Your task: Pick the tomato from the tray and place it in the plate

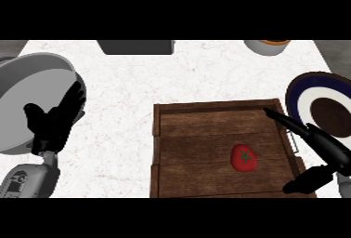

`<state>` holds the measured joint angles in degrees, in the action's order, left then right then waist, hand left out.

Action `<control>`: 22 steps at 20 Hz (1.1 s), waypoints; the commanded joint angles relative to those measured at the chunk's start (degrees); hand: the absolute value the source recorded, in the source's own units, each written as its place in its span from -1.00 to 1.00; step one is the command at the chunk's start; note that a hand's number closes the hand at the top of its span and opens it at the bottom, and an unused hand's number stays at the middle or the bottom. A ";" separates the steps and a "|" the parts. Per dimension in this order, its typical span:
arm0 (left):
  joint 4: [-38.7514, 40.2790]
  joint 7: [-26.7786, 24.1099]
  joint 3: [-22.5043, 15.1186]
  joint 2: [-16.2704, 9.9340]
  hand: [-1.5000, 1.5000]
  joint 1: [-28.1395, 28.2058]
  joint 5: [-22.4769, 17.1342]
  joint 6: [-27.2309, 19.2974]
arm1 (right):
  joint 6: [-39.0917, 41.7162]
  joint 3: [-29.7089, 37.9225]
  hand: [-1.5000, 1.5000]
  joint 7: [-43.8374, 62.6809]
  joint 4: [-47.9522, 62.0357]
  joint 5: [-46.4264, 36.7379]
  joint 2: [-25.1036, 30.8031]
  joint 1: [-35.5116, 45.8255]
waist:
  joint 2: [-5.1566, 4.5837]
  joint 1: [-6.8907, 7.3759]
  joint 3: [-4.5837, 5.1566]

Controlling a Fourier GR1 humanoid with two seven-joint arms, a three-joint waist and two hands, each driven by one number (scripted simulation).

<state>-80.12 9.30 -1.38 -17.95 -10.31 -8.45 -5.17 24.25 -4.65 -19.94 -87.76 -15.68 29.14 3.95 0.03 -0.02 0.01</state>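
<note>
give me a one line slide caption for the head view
Tomato lies in the wooden tray; open right hand hovers at its right edge beside the plate, left hand resting.

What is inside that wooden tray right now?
Only a red tomato lies on the wooden tray, right of its middle. The right hand reaches over the tray's right edge, its fingers straight, and covers only the lower right corner, so nothing there can be seen.

Cut off up top: a grey box (136,46) and a small pot (268,46), plus the plate (302,95) clipped at the right edge and partly hidden behind the right hand (322,144).
</note>
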 commanded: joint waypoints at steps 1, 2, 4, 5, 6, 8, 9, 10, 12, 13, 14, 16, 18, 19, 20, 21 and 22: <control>2.65 -1.77 2.08 -0.98 0.00 -0.47 -0.65 2.55 | 1.12 -1.88 -1.00 4.52 -2.40 -4.89 1.21 1.42 | -0.03 -0.03 0.02; -0.82 -1.61 1.34 -0.39 0.00 1.81 -0.46 2.13 | -0.82 -3.60 -1.00 7.48 -5.35 -7.06 -0.61 0.66 | 0.06 0.09 0.02; 1.14 -0.44 2.30 0.11 0.00 -0.48 0.62 1.22 | 0.30 -1.96 -1.00 4.78 -4.27 -8.62 1.14 -1.00 | 0.00 -0.12 -0.01; -0.50 0.25 1.02 0.08 0.00 0.27 0.76 1.50 | -2.24 -6.39 -1.00 7.76 -4.25 -12.96 -1.18 0.43 | 0.00 0.15 -0.01; -0.88 -1.97 0.52 1.73 0.00 3.14 1.32 1.21 | -2.28 -5.84 -1.00 7.03 -1.22 -13.63 -1.93 1.26 | -0.03 0.27 -0.01; 1.85 -1.35 1.63 1.76 0.00 -0.18 1.24 1.80 | 2.83 -4.22 -1.00 10.16 -4.11 -12.21 0.13 2.29 | -0.02 -0.07 0.01; -0.59 -2.61 1.54 1.52 0.00 3.07 0.74 2.91 | 0.82 -7.16 -1.00 10.92 -6.17 -15.01 -1.44 -1.25 | 0.04 -0.03 0.00; 2.13 -1.27 0.43 2.61 0.00 -0.87 3.16 0.99 | 2.20 -6.71 -1.00 11.27 -2.82 -15.66 -1.52 3.37 | -0.05 0.01 0.00; -3.65 0.26 0.97 2.69 0.00 3.00 2.49 0.73 | 2.79 -8.40 -1.00 14.97 -5.78 -17.45 -3.43 1.95 | 0.04 0.13 -0.01; 2.06 -3.91 3.41 1.09 0.00 2.30 1.67 3.45 | 6.65 -5.87 -1.00 13.47 -3.36 -15.49 -1.21 5.50 | -0.05 0.12 0.01; 3.42 -4.11 3.15 2.19 0.00 1.61 2.75 3.01 | 4.50 -6.12 -1.00 9.61 0.96 -17.99 -2.11 5.26 | -0.07 0.11 -0.01; 3.57 -1.58 4.53 2.00 0.00 -1.18 1.68 4.00 | 6.06 -7.17 -1.00 13.53 -2.98 -19.11 -3.96 4.17 | -0.04 -0.04 0.00; 0.93 -1.81 4.94 1.62 0.00 0.20 2.63 4.60 | 6.61 -7.31 -1.00 13.61 -5.44 -20.31 -4.79 1.43 | -0.01 -0.03 -0.01; -2.66 1.46 2.13 3.85 0.00 1.20 4.33 1.78 | 3.04 -8.45 -1.00 11.60 3.16 -23.00 -7.21 6.03 | -0.04 0.28 -0.03; -2.04 3.10 2.90 3.93 0.00 0.28 4.18 2.39 | 7.03 -6.40 -1.00 15.38 -1.48 -21.23 -7.61 6.48 | -0.01 0.11 -0.02; -1.51 3.77 3.24 3.74 0.00 -2.20 4.29 1.50 | 4.84 -9.17 -1.00 16.40 1.14 -23.76 -9.49 7.27 | -0.04 0.15 -0.02; -4.55 2.68 3.02 3.71 0.00 2.69 4.22 2.93 | 4.15 -9.29 -1.00 15.94 -0.30 -25.27 -9.43 5.14 | 0.00 0.18 -0.02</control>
<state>-81.71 10.78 1.57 -14.79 -9.78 -4.87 -2.75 29.62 -12.40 -5.51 -89.31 -37.16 22.76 9.06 0.12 0.07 0.18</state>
